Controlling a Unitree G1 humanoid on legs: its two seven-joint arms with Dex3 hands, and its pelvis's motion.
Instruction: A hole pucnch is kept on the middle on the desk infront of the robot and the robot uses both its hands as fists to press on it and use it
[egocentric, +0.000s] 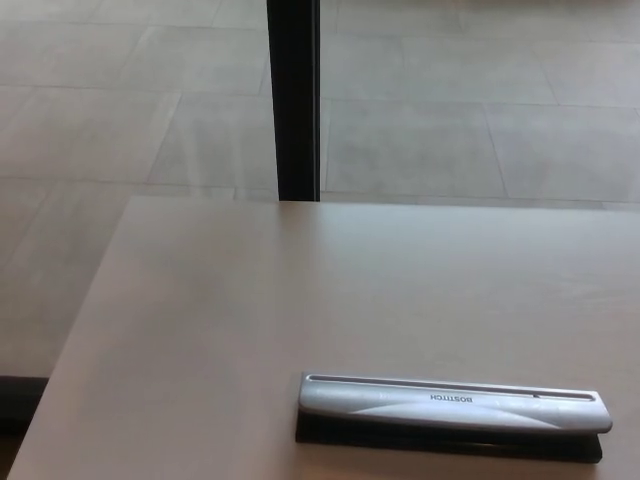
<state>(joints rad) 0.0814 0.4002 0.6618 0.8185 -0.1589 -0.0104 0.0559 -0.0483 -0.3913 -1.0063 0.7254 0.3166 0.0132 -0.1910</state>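
A long silver hole punch (452, 405) with a black base lies flat near the front edge of the pale desk (250, 300), right of centre. Its length runs left to right and the brand lettering on its handle reads upside down from here. Neither of my hands shows in the head view, and nothing touches the punch.
The desk's left edge (75, 340) slants down toward the near left corner, with tiled floor (120, 120) beyond it. A dark vertical post (293, 100) stands behind the desk's far edge. A dark object (15, 400) sits low at the far left.
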